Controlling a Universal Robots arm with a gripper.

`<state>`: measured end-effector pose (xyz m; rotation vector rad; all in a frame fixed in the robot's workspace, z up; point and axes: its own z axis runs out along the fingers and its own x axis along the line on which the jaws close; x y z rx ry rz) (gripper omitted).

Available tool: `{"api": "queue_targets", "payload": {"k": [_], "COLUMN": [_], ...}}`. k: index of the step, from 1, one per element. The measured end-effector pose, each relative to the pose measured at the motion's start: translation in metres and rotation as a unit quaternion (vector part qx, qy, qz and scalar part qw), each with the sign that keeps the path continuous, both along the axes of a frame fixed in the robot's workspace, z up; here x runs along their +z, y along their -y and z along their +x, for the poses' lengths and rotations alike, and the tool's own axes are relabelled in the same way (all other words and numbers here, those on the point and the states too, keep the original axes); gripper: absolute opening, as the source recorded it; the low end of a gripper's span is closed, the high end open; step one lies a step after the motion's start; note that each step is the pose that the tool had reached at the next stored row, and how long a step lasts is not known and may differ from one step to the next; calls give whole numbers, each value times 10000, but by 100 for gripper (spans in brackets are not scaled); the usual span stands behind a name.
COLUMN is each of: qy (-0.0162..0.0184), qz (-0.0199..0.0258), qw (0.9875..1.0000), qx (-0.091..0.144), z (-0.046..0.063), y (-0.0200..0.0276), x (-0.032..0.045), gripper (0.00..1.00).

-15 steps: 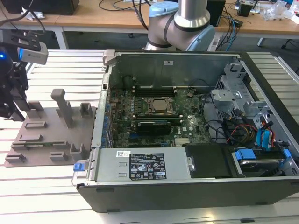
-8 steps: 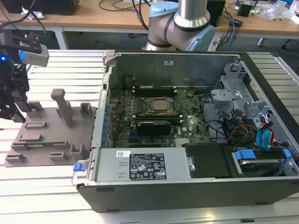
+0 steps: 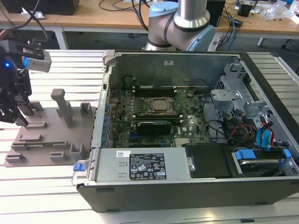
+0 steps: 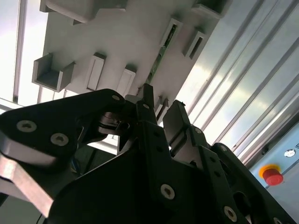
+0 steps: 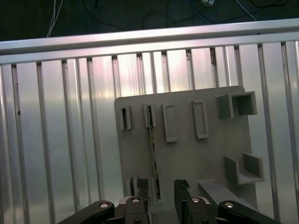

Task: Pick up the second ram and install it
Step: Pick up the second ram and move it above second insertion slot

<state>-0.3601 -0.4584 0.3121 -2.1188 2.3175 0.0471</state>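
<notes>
The second ram (image 5: 153, 154) is a thin green stick standing on edge in the slots of a grey holder plate (image 5: 187, 163), which lies on the slatted metal table. In the second wrist view the ram (image 4: 161, 53) runs away from the fingertips across the holder plate (image 4: 135, 42). My gripper (image 5: 161, 189) hangs over the stick's near end, open, with one black finger (image 5: 142, 186) on each side of it and a gap left. In the exterior view my gripper (image 3: 18, 114) is at the far left over the holder plate (image 3: 46, 135).
An open computer case (image 3: 196, 186) fills the exterior view's right, with the motherboard, CPU socket (image 3: 156, 106) and memory slots (image 3: 154, 88) inside. Grey holder blocks (image 3: 63, 107) rise from the plate. A red stop button (image 4: 273, 175) sits beside the table rails.
</notes>
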Motion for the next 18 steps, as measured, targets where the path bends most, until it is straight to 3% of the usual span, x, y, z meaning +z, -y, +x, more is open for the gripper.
{"api": "queue_targets", "payload": {"k": [3, 18], "qy": [0, 0], "qz": [0, -10], "qw": [10000, 10000], "qx": [5, 14], "z": [0, 0], "y": [0, 0], "x": [-73, -237], "gripper": [36, 36]}}
